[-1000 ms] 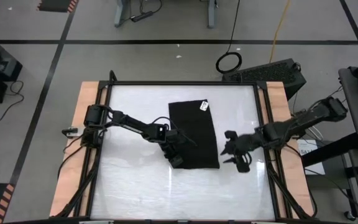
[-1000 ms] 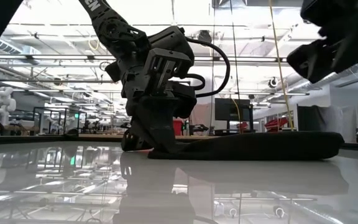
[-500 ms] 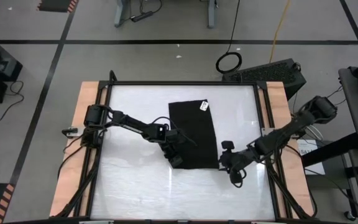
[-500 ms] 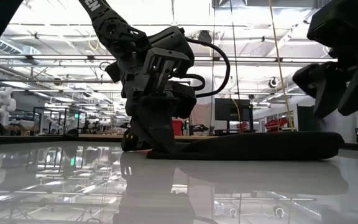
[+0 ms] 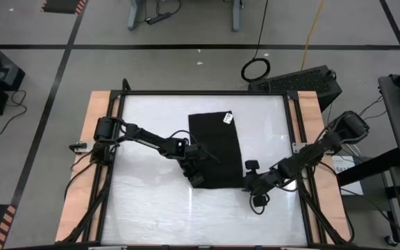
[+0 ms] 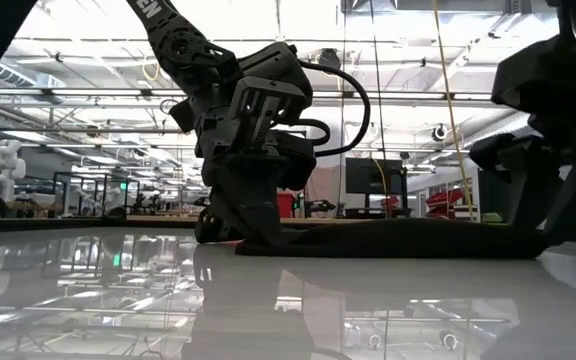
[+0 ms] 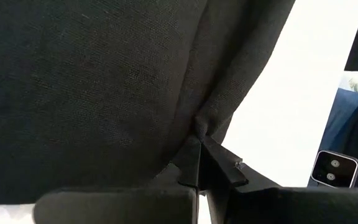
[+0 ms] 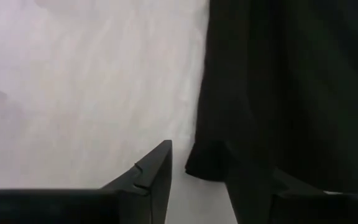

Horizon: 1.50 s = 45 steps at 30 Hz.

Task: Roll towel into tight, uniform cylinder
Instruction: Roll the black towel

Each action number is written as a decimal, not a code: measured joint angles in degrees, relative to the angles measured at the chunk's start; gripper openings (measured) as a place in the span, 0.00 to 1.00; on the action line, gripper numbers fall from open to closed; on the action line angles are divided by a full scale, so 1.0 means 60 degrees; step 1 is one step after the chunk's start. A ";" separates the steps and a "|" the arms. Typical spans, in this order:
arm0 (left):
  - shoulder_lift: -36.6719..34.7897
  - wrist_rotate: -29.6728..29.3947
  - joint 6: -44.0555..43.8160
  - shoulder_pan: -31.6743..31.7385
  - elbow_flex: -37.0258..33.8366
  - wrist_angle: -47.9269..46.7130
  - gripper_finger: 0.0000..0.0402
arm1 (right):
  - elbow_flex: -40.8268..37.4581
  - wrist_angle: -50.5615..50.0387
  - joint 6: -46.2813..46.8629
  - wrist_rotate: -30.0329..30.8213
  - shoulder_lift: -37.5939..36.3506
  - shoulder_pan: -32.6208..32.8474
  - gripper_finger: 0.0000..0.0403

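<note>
The towel [image 5: 216, 149] lies flat on the white table [image 5: 151, 201], right of centre, with its small white tag [image 5: 228, 119] at the far right corner. No roll has been started.

The left gripper [image 7: 199, 158] is pressed together, pinching a fold of cloth at the towel's near left corner; in its wrist view the fabric puckers into the fingertips. Probably this anchors one end of the near edge, so the roll can start straight.

The right gripper [image 8: 201, 163] sits low at the near right corner. Its fingers [image 8: 151, 171] are spread, one on bare table just outside the hem, the other over the cloth. They straddle the corner, nothing clamped yet.

Judgement: both near corners must be held before turning the edge over. Uneven grips would make the roll cone-shaped.
</note>
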 joint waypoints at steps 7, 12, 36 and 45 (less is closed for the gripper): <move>0.0000 0.0044 0.0000 0.0000 0.0000 0.0002 0.03 | 0.0004 -0.0021 0.0287 0.0450 0.0242 -0.0007 0.26; 0.0000 0.0075 0.0026 0.0000 0.0004 -0.0033 0.03 | 0.0007 -0.0345 0.0665 0.0423 0.0247 -0.0069 0.14; 0.0000 0.0345 0.0208 -0.0095 0.0000 -0.0157 0.03 | 0.0007 -0.0977 0.0574 -0.1087 -0.1157 0.0137 0.26; 0.0000 0.0345 0.0193 -0.0095 -0.0001 -0.0127 0.03 | 0.0000 -0.0196 -0.0199 -0.0540 -0.0988 0.0153 0.47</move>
